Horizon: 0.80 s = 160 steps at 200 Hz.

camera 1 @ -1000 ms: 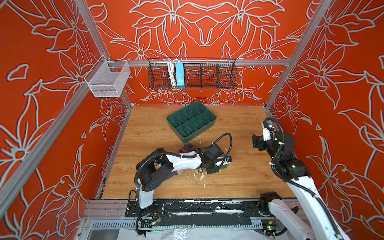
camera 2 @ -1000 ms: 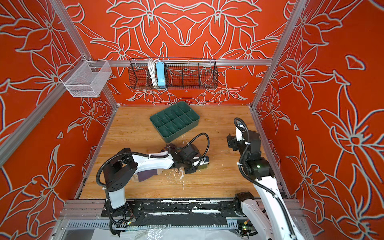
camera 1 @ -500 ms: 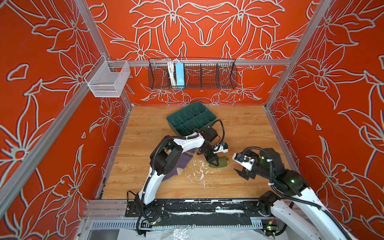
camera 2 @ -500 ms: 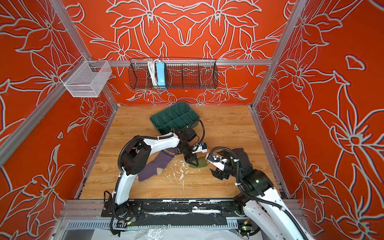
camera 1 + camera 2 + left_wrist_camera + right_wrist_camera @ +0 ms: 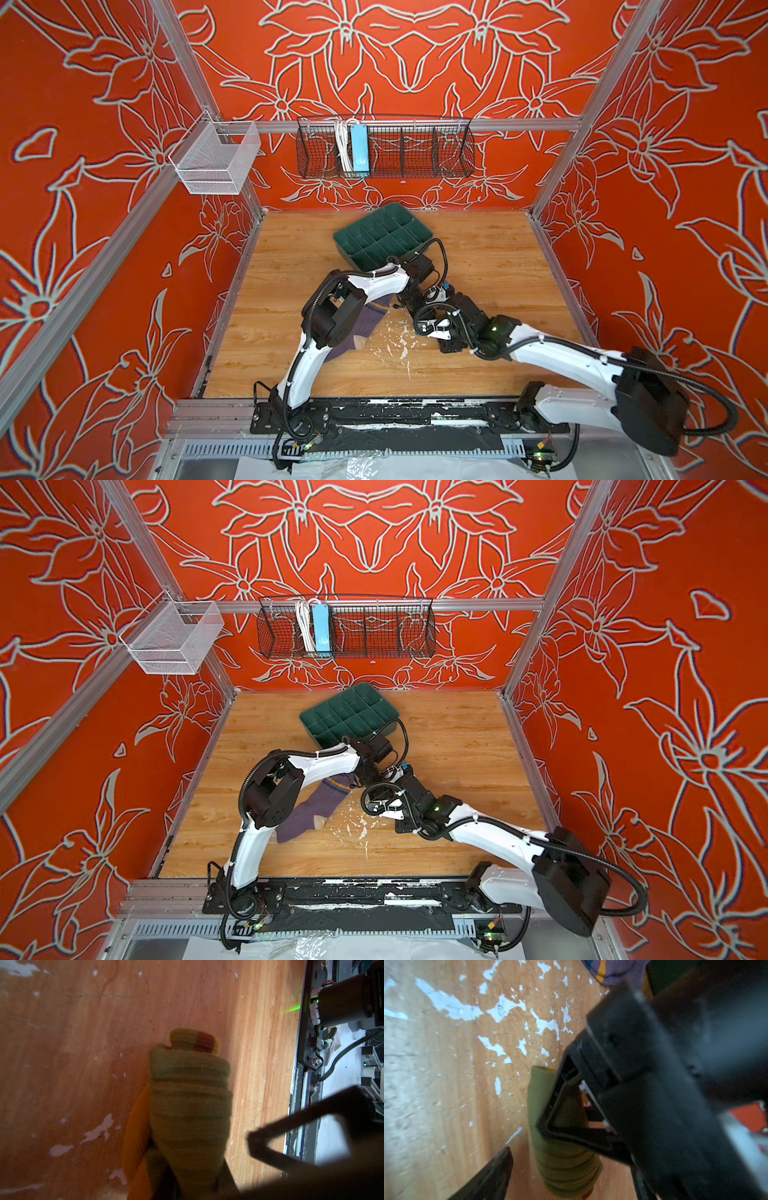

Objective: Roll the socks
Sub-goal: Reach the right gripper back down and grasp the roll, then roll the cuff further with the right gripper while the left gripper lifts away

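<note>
Two socks: the olive sock (image 5: pixel 189 1105), a tight ribbed, striped roll with an orange fold at its side, is clamped at mid-table by the left gripper (image 5: pixel 191 1163), the right gripper (image 5: pixel 566 1180) jaws spread wide about it; the purple sock (image 5: pixel 316 812) lies flat on the scuffed wooden table (image 5: pixel 457 771).

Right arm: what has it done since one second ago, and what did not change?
The open right tool swung in from the right side to the rolled olive sock; the left tool, gripping it, rose. The purple sock and green tray stayed.
</note>
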Each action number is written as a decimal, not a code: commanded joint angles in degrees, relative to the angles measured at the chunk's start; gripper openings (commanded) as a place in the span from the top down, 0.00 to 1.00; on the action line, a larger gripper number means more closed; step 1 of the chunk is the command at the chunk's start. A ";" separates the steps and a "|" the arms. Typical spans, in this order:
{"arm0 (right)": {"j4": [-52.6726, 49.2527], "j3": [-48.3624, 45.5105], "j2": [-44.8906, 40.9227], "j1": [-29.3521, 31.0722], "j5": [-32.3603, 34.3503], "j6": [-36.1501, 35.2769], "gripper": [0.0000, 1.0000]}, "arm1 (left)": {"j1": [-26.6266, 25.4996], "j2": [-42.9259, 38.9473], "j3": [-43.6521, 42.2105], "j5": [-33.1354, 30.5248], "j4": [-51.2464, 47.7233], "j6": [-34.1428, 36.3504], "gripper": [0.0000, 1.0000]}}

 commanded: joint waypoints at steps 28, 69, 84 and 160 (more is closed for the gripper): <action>10.89 -2.48 6.93 0.04 6.50 -5.21 0.13 | -0.96 8.59 -2.64 -6.24 -11.30 1.87 0.93; 9.55 -3.05 9.66 -0.03 6.78 -3.70 0.26 | -0.96 7.59 -2.94 -6.81 -11.20 1.99 0.93; 7.25 -2.69 9.36 -0.07 5.93 -3.35 0.39 | -0.96 6.76 -3.33 -6.99 -11.05 2.02 0.92; -2.23 -0.96 7.56 -0.05 2.36 -1.30 1.00 | -0.97 -3.40 -8.07 -9.66 -7.43 6.07 0.48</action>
